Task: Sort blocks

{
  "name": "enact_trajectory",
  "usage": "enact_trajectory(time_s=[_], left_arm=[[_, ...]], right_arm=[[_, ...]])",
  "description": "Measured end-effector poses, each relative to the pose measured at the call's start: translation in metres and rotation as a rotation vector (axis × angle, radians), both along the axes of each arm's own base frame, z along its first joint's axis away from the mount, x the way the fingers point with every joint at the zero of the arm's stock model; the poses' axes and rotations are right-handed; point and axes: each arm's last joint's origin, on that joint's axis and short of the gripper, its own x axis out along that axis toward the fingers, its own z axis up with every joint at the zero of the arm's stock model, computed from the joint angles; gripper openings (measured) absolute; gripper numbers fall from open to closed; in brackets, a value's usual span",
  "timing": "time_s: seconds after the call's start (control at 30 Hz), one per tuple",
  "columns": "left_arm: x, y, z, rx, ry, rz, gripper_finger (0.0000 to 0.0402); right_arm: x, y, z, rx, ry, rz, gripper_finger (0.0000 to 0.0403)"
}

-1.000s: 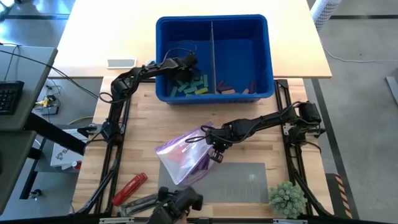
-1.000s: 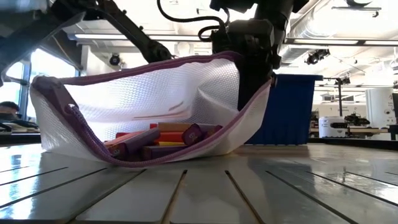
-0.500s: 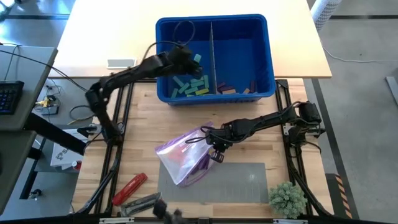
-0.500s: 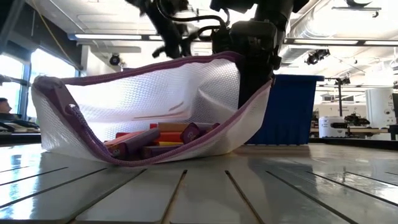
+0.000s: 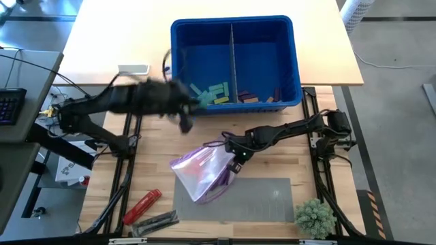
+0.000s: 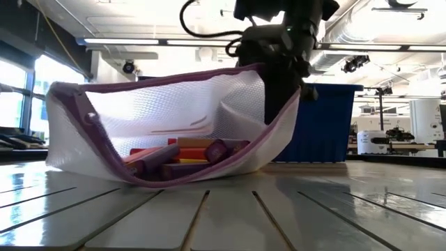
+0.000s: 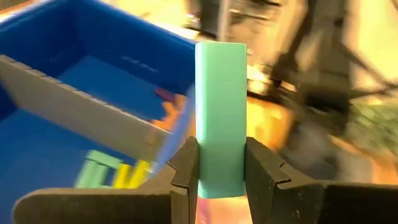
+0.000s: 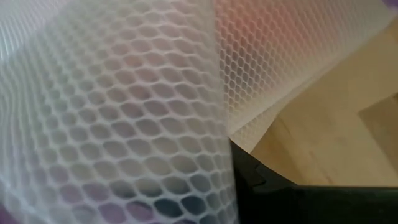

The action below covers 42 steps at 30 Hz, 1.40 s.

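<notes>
Right gripper (image 5: pixel 236 154) clenches the mesh pouch (image 5: pixel 201 171) rim, keeping it open on the desk (image 5: pixel 272 163); left gripper (image 7: pixel 221 180) grasps a teal block (image 7: pixel 220 118) near the blue bin (image 5: pixel 231 61).

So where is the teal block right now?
Left wrist view: the teal rectangular block stands upright in the left gripper, beside the blue plastic bin.

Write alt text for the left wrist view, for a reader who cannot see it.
The left gripper holds a teal block upright between its two dark fingers. Behind it is a blue bin with a grey divider, with green and yellow blocks lying inside.
</notes>
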Motion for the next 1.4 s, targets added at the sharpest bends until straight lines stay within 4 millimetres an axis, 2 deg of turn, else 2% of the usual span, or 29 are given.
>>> enact_trajectory(time_s=[0.23, 0.37, 0.5, 0.63, 0.77, 0.9, 1.13, 1.23, 1.4], left_arm=[[-0.011, -0.099, -0.012, -0.020, 0.046, -0.128, 0.0058], [-0.019, -0.154, -0.026, -0.030, 0.048, -0.143, 0.0058], [-0.021, -0.193, -0.043, -0.077, 0.023, -0.107, 0.0058], [-0.003, -0.222, -0.075, -0.078, 0.087, -0.090, 0.0058], [0.025, -0.235, -0.113, -0.055, 0.192, -0.070, 0.0058], [0.052, -0.238, -0.149, -0.065, 0.291, -0.047, 0.0058], [0.099, -0.234, -0.187, -0.199, 0.291, -0.044, 0.0058], [0.110, -0.227, -0.201, -0.248, 0.304, 0.020, 0.0058], [0.117, -0.217, -0.227, -0.190, 0.371, 0.131, 0.0058]], right_arm=[[0.005, -0.015, 0.002, 0.095, -0.027, -0.094, 0.0000], [0.007, -0.022, 0.003, 0.102, -0.053, -0.106, 0.0000], [0.008, -0.029, 0.003, 0.137, -0.062, -0.108, 0.0000], [0.008, -0.034, 0.003, 0.162, -0.060, -0.134, 0.0000], [0.010, -0.038, 0.004, 0.192, -0.073, -0.167, 0.0000], [0.011, -0.038, 0.005, 0.197, -0.087, -0.165, 0.0000], [0.012, -0.032, 0.005, 0.191, -0.101, -0.154, 0.0000], [0.012, -0.030, 0.005, 0.180, -0.101, -0.151, 0.0000], [0.012, -0.026, 0.005, 0.176, -0.101, -0.143, 0.0000]])
